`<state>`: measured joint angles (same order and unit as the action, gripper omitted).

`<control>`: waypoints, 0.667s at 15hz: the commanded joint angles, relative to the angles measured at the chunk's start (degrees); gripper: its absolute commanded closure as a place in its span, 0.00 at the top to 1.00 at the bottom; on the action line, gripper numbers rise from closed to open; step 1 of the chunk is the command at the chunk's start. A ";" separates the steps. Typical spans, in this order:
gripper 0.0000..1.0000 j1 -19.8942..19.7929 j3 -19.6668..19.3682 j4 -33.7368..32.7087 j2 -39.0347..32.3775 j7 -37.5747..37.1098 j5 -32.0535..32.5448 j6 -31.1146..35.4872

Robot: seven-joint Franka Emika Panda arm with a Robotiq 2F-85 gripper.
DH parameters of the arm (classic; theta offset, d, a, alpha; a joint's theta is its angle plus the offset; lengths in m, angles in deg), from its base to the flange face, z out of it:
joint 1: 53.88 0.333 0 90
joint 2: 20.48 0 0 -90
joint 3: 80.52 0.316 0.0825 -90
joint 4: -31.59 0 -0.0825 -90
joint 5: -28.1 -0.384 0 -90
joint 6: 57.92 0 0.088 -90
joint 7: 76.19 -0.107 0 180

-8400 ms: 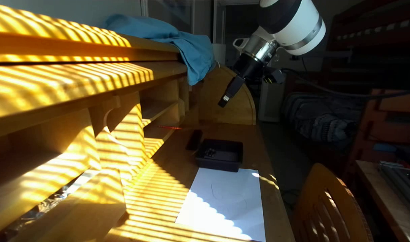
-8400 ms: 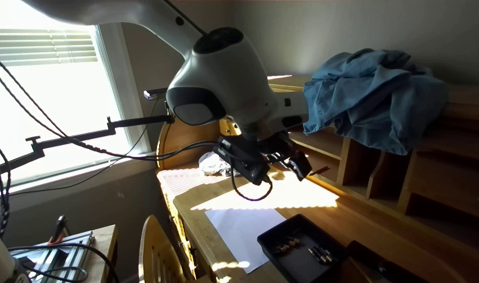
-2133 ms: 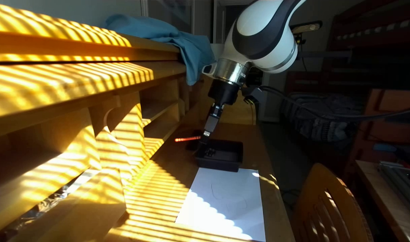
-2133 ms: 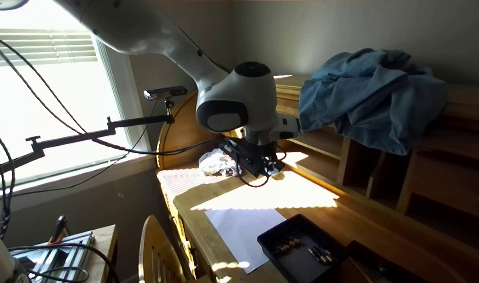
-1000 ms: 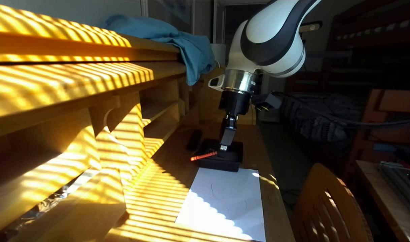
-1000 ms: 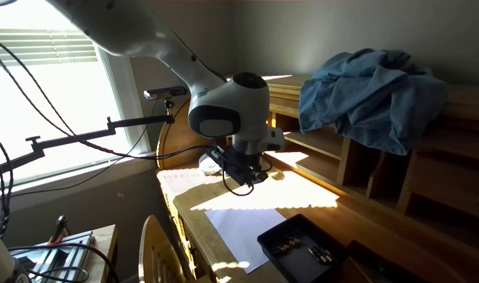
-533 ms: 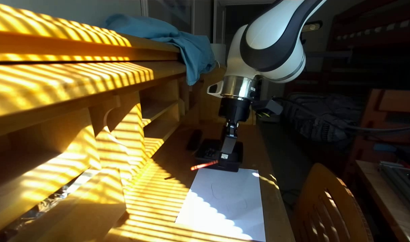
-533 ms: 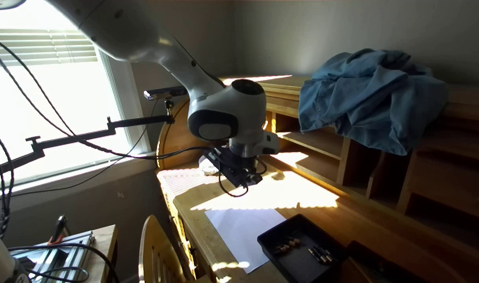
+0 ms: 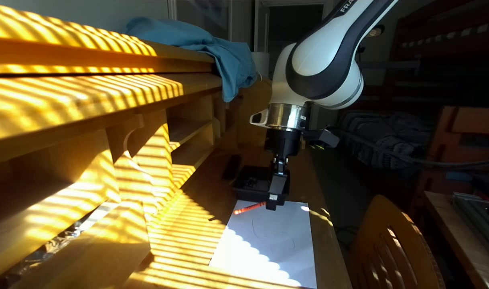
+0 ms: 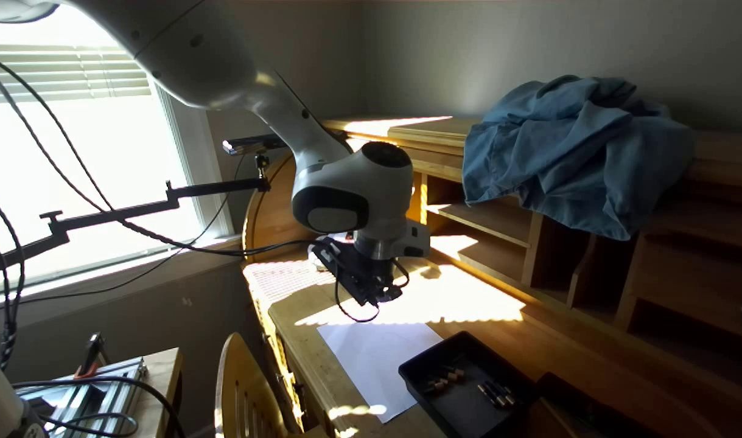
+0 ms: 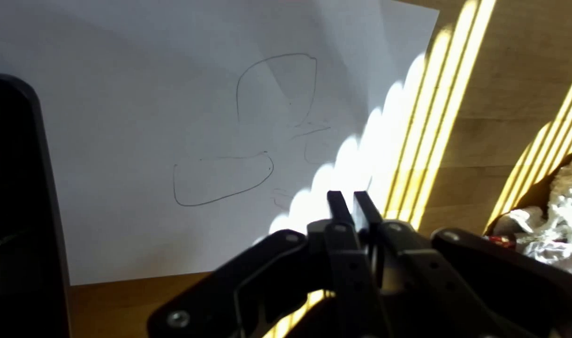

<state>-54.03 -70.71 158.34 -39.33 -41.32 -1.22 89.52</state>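
An orange-red stick, thin like a pen or pencil, juts sideways toward the shelves from my gripper. My jaws are shut on it; in the wrist view a narrow gap shows between the fingertips, and most of the stick is hidden behind the gripper. Below lies a white sheet of paper with faint curved pencil lines, the gripper hanging above it in both exterior views. Beside the paper stands a black tray holding several small cylinders; its rim is at the left.
Desk cubbyholes stand along the back, a blue cloth draped over their top. A dark flat object lies beside the tray. A wooden chair stands at the desk's front edge. A crumpled whitish bundle lies on the sunlit side.
My gripper has come down, picked up the stick and carried it to above the tray-side edge of the paper. Paper and tray have stayed put.
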 commanded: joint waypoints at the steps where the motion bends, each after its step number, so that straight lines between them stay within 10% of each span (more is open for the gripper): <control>1: 0.02 -1.06 0.45 1.23 -1.27 -2.08 2.33 1.54; 10: 0.02 -2.17 0.45 1.44 -4.14 -3.56 4.67 0.49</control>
<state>-55.22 -70.84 159.19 -43.32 -42.41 0.40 90.15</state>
